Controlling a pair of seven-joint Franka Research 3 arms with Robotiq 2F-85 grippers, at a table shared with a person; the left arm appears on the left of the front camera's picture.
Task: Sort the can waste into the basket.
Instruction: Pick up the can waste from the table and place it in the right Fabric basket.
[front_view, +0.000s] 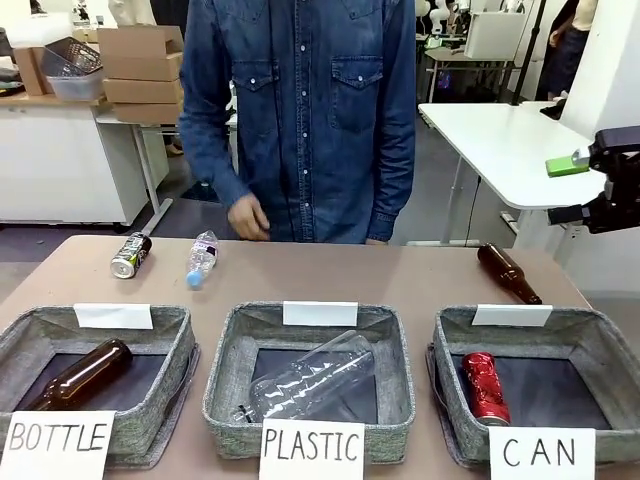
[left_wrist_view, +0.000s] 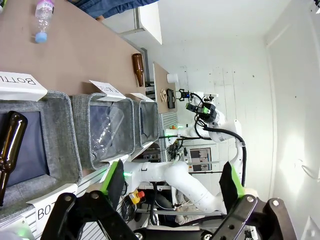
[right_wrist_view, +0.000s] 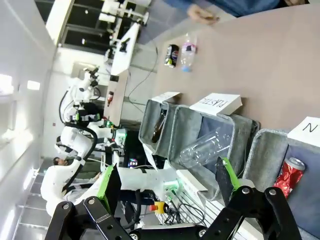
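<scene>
A dented red can (front_view: 484, 387) lies on the dark floor of the grey basket (front_view: 452, 330) carded "CAN" at the front right. The right wrist view shows that red can (right_wrist_view: 287, 175) inside the basket (right_wrist_view: 257, 160). A dark can (front_view: 131, 255) with a silver end lies on its side at the table's far left, also in the right wrist view (right_wrist_view: 171, 55). My right gripper (front_view: 568, 190) hangs open and holds nothing, high at the right edge, well above the table. Its green-padded fingers (right_wrist_view: 223, 177) stand wide apart. My left gripper (left_wrist_view: 172, 185) is open too, off the table's left end.
A small clear bottle (front_view: 201, 259) lies beside the dark can, and a brown bottle (front_view: 508, 273) lies at the far right. The "BOTTLE" bin (front_view: 170, 330) holds a brown bottle, the "PLASTIC" bin (front_view: 225, 350) a clear one. A person's hand (front_view: 247, 217) hovers at the far edge.
</scene>
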